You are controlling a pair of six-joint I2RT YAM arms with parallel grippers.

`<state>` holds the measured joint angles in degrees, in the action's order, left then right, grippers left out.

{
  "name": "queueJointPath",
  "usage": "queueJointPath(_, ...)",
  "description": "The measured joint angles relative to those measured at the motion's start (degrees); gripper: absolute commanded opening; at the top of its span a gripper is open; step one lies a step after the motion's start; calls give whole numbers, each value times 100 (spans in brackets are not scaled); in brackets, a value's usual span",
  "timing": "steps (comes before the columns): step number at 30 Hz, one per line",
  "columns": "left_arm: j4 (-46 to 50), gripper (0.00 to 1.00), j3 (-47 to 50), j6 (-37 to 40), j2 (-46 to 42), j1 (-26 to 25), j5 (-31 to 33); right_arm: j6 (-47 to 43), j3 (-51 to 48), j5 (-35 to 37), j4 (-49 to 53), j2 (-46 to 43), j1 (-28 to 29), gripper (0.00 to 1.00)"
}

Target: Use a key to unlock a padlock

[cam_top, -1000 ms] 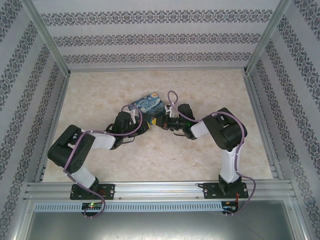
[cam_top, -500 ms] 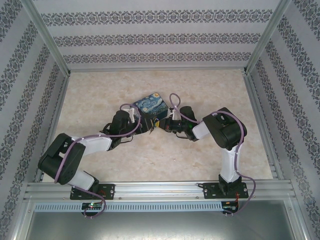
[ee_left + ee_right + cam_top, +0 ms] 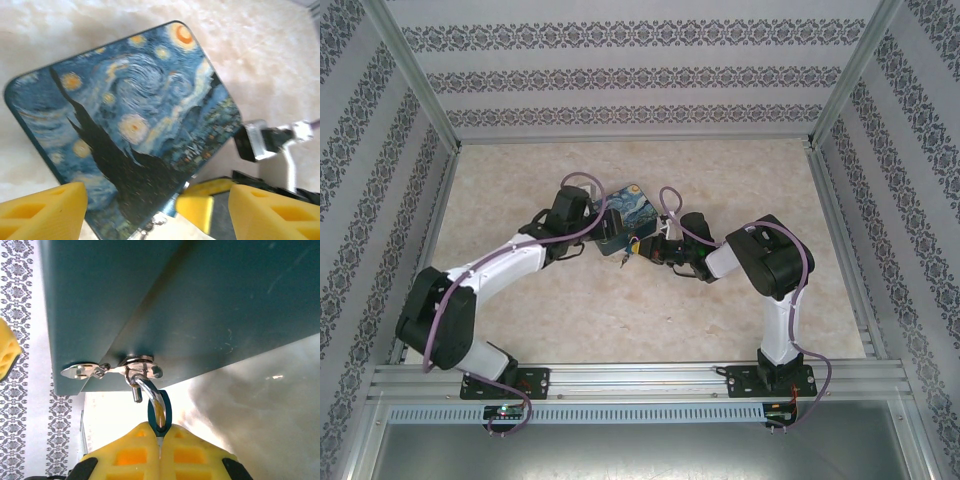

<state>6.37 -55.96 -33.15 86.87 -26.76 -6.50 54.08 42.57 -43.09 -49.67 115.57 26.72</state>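
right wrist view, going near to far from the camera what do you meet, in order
right pincer, shut on the padlock → padlock → metal hasp → box

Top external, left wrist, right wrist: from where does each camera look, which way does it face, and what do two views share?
Top external: above and behind the bases, facing down on the table; both arms, left pincer and right pincer meeting at the painted box.
Left wrist: on the left arm, facing down at the box lid; its own yellow fingers spread wide.
Right wrist: on the right arm, facing the box's teal side and hasp; its own pincer shut on the padlock.
Shared: both wrist views show the box.
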Motion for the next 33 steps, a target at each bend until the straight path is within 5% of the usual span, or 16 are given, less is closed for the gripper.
queueJointPath(8, 1034, 75, -634, 387, 938, 26, 431, 2, 0, 20, -2, 0, 0, 0)
queueJointPath(33, 1071, 68, -896, 492, 1213, 24, 396, 894, 4, 166, -435, 85, -240, 0)
